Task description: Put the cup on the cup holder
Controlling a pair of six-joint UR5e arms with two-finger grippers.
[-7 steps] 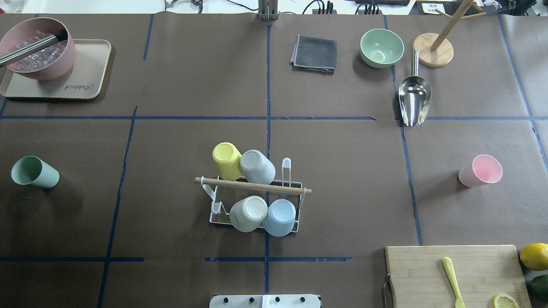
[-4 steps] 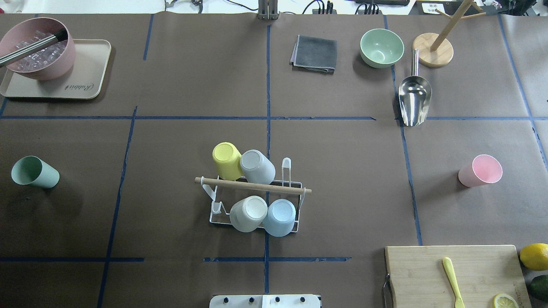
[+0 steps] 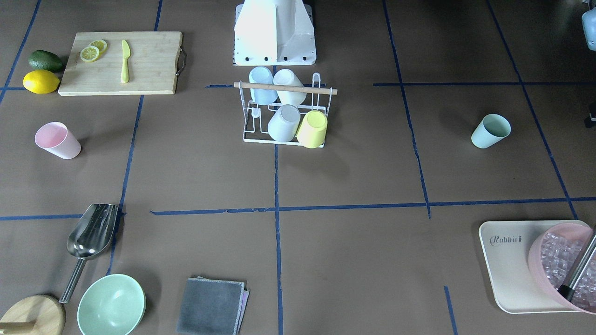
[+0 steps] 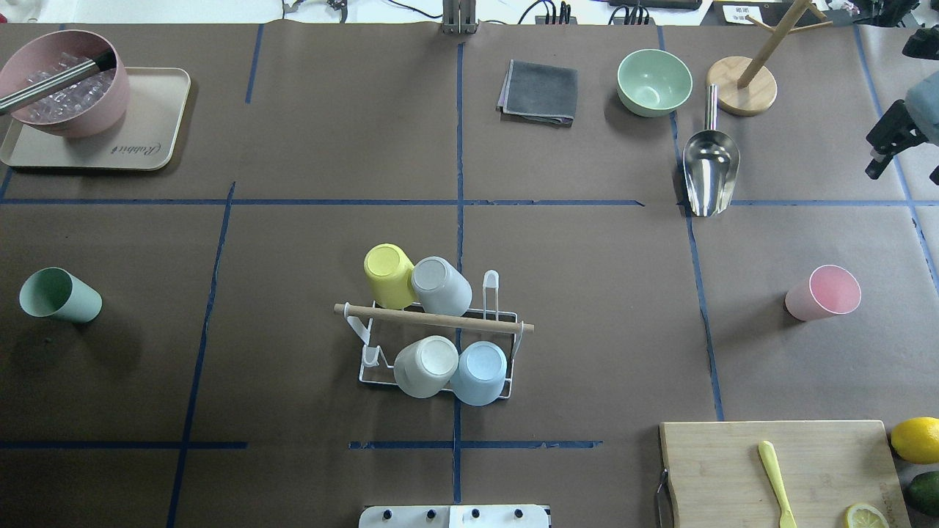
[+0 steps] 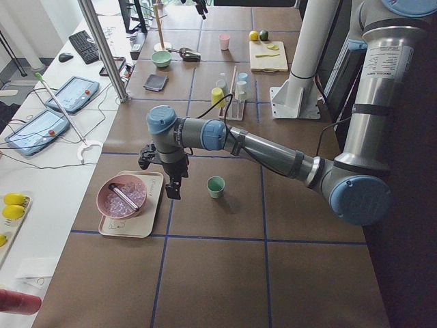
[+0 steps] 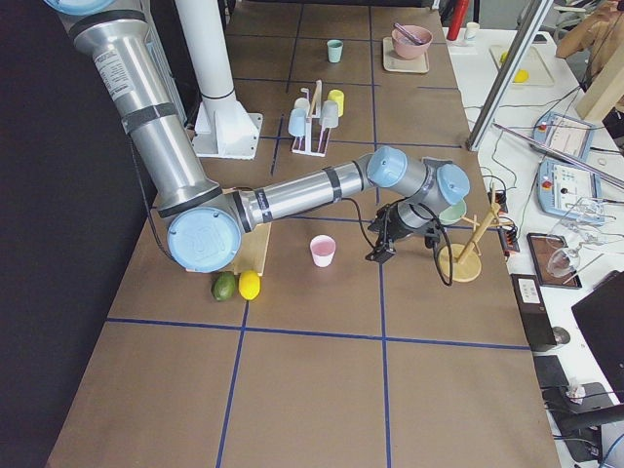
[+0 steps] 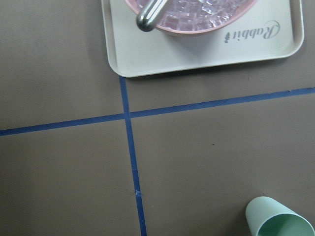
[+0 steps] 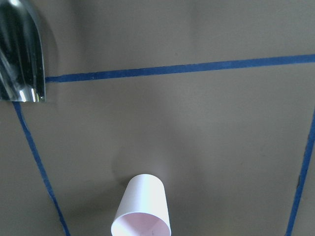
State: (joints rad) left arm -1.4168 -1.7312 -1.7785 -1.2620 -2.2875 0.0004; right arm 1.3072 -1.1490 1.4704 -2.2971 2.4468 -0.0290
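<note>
The white wire cup holder with a wooden rod handle stands mid-table and holds several upturned cups. A green cup stands upright at the left; it also shows in the left wrist view. A pink cup stands upright at the right; it also shows in the right wrist view. My right gripper hovers at the right edge beyond the pink cup, fingers apart and empty. My left gripper hovers between the green cup and the tray; it is open and empty.
A beige tray with a pink ice bowl sits far left. A grey cloth, green bowl, metal scoop and wooden mug tree lie at the far right. A cutting board sits near right.
My right arm has come into the overhead view at the right edge. The cups and the holder have not moved.
</note>
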